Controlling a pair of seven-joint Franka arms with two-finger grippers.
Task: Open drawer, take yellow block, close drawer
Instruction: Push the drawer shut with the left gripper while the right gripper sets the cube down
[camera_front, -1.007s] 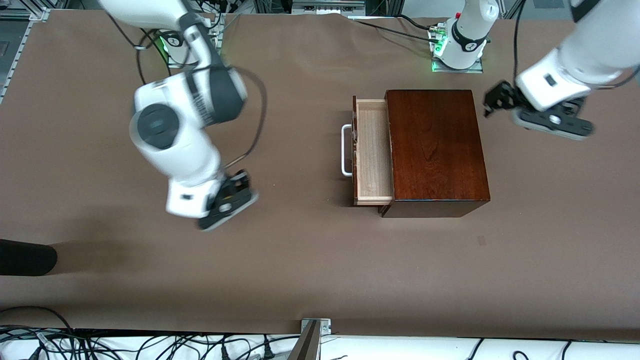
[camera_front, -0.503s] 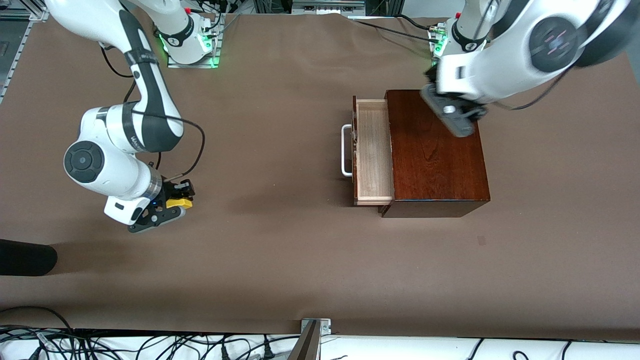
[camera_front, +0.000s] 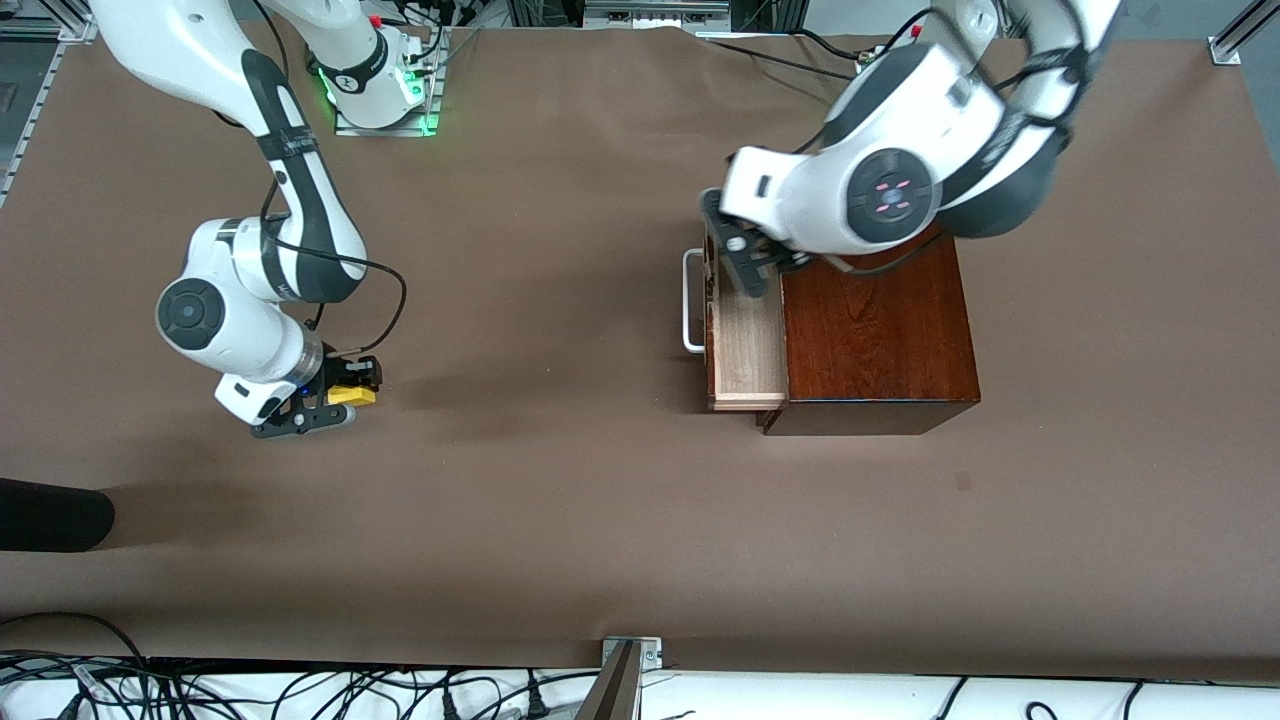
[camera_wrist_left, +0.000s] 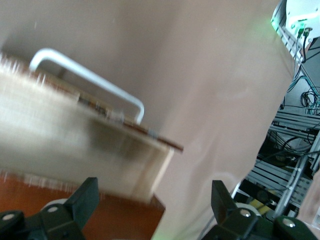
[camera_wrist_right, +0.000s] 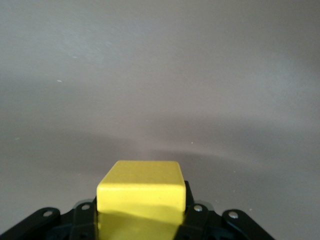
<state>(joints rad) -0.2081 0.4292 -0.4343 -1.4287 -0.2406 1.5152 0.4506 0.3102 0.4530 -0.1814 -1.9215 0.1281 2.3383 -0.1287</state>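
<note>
The right claw (camera_front: 345, 392) is clamped on the yellow block (camera_front: 351, 395), which is pinched between its fingers and held low over bare tabletop (camera_front: 560, 520) toward the right arm's end, well apart from the wooden box (camera_front: 872, 330). In the right wrist view the yellow block (camera_wrist_right: 141, 192) is seen seated squarely in the claw, with plain brown surface just beneath it; whether it touches that surface cannot be told. The block is judged to be carried out here so that it can be set down clear of the drawer's path. The left claw (camera_front: 745, 265) is held over the open drawer (camera_front: 745, 340), at the end of it toward the robots' bases, with its fingers (camera_wrist_left: 85, 197) spread wide and nothing between them. In the left wrist view the white handle (camera_wrist_left: 90, 80) and the pale interior of the drawer (camera_wrist_left: 75, 135) are seen close under that claw. The drawer is pulled out from the box toward the right arm's end of the tabletop, its white handle (camera_front: 690, 300) facing the right claw, and the part of its light-wood floor that is visible is bare. The wide spread is judged to suit a push on the drawer front or a grip on the handle bar, since the block is already out and only the closing is left. A risk is judged in the open fingers catching the drawer's rim rather than its front.
</note>
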